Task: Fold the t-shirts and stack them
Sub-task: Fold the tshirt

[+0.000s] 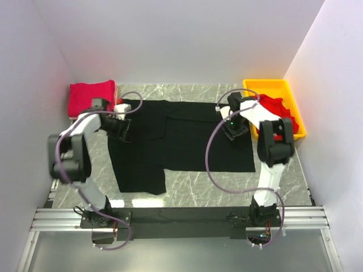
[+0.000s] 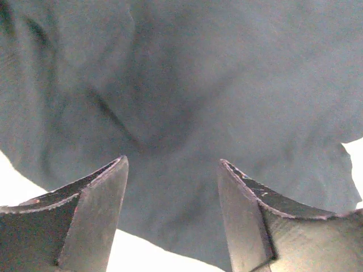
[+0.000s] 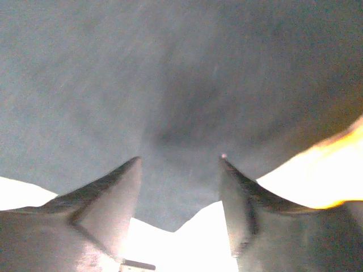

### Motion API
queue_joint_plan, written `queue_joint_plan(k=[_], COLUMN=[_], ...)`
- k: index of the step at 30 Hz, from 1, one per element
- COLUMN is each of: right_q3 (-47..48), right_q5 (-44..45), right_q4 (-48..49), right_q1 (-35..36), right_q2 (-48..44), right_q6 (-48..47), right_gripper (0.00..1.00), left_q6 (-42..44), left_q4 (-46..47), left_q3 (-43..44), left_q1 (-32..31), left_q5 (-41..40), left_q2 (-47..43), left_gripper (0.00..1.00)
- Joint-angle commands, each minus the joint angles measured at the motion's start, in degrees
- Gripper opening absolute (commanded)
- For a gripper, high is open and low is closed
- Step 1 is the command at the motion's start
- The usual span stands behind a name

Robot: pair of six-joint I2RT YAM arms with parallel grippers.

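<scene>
A black t-shirt [image 1: 187,144] lies spread across the marble table. My left gripper [image 1: 121,131] hangs low over the shirt's left part, near a sleeve. In the left wrist view this gripper [image 2: 172,160] is open, and dark cloth [image 2: 198,85] fills the space beyond its fingers. My right gripper [image 1: 234,131] is over the shirt's right part. It is open too [image 3: 180,158], with the cloth's edge [image 3: 170,204] showing between the fingers. A folded red t-shirt [image 1: 91,97] rests at the back left. Another red t-shirt [image 1: 278,107] lies crumpled in the tray.
A yellow plastic tray [image 1: 271,86] stands at the back right against the wall. White walls close in the table on the left, back and right. Bare marble [image 1: 198,187] shows in front of the black shirt. Each arm's cable loops above the cloth.
</scene>
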Motion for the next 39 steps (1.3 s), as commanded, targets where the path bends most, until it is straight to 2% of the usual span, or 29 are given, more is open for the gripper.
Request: queue_joint_plan(k=[1,4,6,7,10,14,17,22,28,32,37,39], right_q3=[-3.69,-11.05,-15.12,-19.14,-28.27,-38.67,-44.39,-50.28,-52.48,-53.28,-51.79,-50.48], right_q5=[-4.57,-5.02,-4.31,-3.96,-2.21,0.78,2.89,6.84,9.04,9.58,9.49,9.4], right_q4=[-0.47,-0.3,0.05,0.4,3.12,9.7,13.74,19.29,23.6,24.14,23.35,22.73], right_q1=[-0.01,0.08,0.43,0.69,1.49,4.2,5.44,5.62,5.62,5.62,5.53,5.53], right_q2=[-14.19,-22.19,-27.73,-29.57,-36.78,-44.08,-45.76,-45.42,-42.34,-41.11,-40.67,-40.32], right_q6=[-4.99,-8.95,-12.01,-12.99,-16.42,-19.58,-20.9,-22.93,-24.42,-25.83,-25.83,-25.39], right_gripper=[0.69,0.71,0.7,0.68,0.62,0.54,0.51,0.5,0.48,0.32,0.03,0.0], left_q6=[10.53,23.33,28.63,33.96,40.93,44.65,44.57,43.51,46.14,49.57,53.0,53.88], left_q4=[-6.06,-13.85,-17.04,-20.63,-23.56,-21.99,-20.67,-20.49,-19.53,-18.38,-15.57,-13.38], left_q3=[-1.32,-4.74,-8.08,-9.13,-13.53,-18.62,-19.25,-17.76,-18.37,-19.95,-22.5,-23.38], left_q1=[1.47,3.32,6.3,7.27,10.43,13.25,13.52,13.61,13.61,13.61,13.52,13.52], left_q5=[8.43,11.77,13.0,13.7,12.84,10.55,10.2,10.55,10.2,9.23,8.44,8.09], left_q2=[-13.09,-18.02,-20.13,-21.88,-24.7,-26.73,-26.38,-23.74,-23.21,-22.6,-23.12,-23.04], left_gripper=[0.71,0.69,0.69,0.67,0.66,0.63,0.61,0.61,0.62,0.6,0.57,0.57])
